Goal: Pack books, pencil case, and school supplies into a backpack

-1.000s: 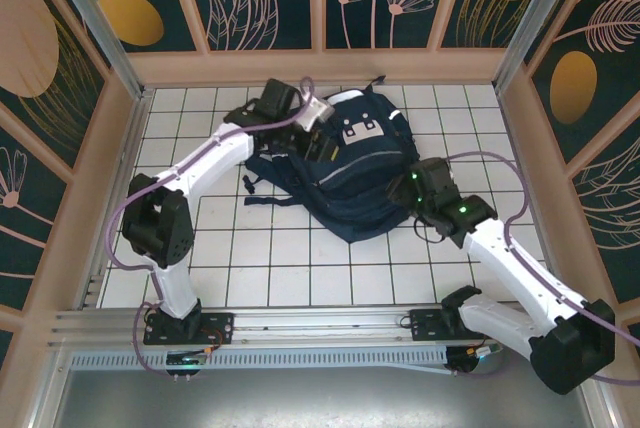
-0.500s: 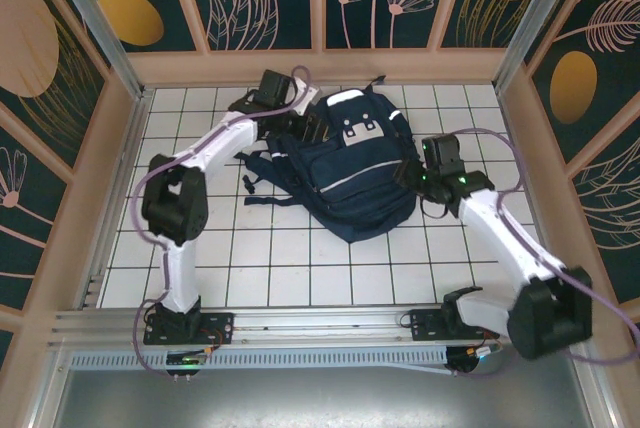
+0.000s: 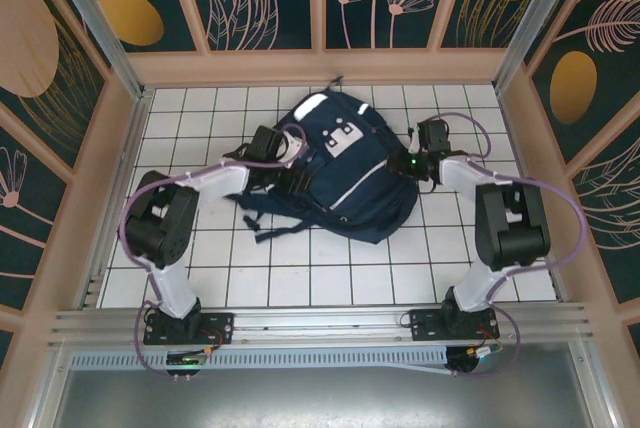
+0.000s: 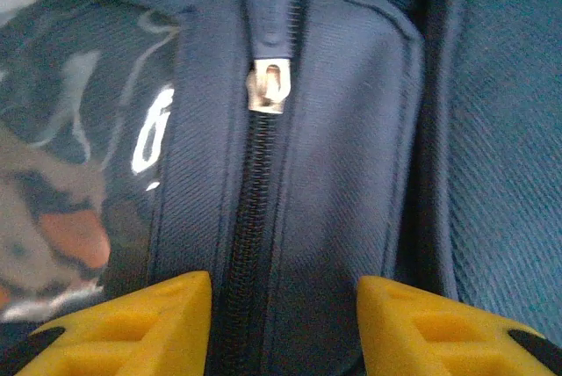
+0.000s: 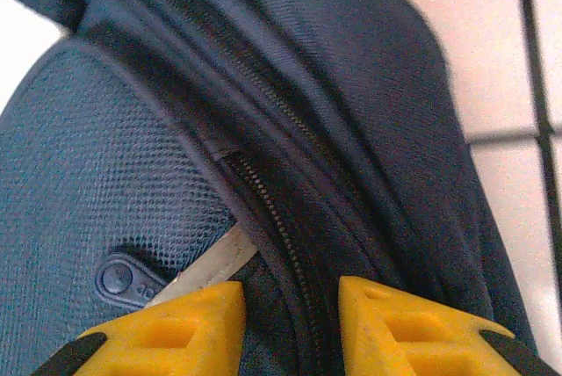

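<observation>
Between left gripper (image 4: 283, 295) and right gripper (image 5: 291, 304), backpack (image 3: 352, 176), zips (image 4: 256, 218) between jaws

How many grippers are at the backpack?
2: the left gripper at the backpack's left side, the right gripper at its right side, each straddling a zipper.

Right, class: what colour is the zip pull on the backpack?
The zip pull is silver, on the navy backpack; left wrist view shows it best.
</observation>
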